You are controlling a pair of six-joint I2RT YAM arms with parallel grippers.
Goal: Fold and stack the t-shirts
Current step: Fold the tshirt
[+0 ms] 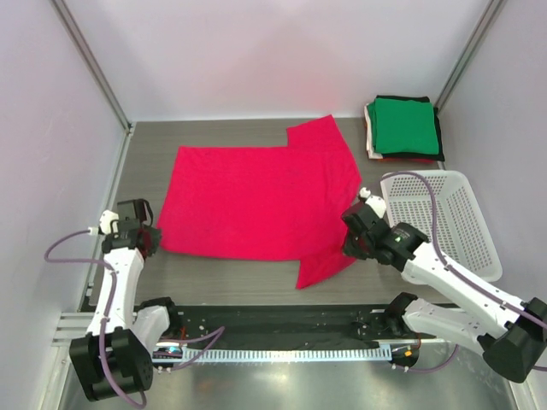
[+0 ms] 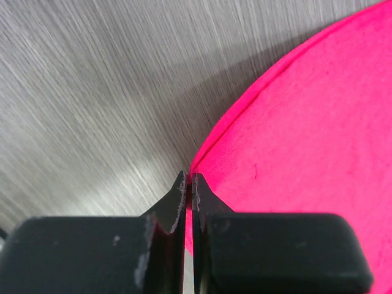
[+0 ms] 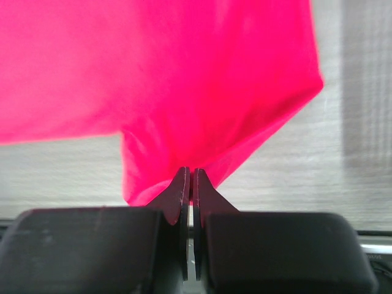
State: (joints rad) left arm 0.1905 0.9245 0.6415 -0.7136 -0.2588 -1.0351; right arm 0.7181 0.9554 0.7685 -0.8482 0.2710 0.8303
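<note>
The left pincer (image 2: 188, 179) pinches the pink shirt (image 1: 256, 201) at its near hem corner, the right pincer at its near sleeve; lift both together, keeping it taut while folding.

I work over a grey wood-grain table (image 1: 231, 135); my left wrist view shows a soft glare on its grain. Plain pale walls (image 1: 282, 51) close the top, left and right of the frame. Slanting metal posts (image 1: 94, 64) mark both upper corners. Light even, diffuse.
</note>
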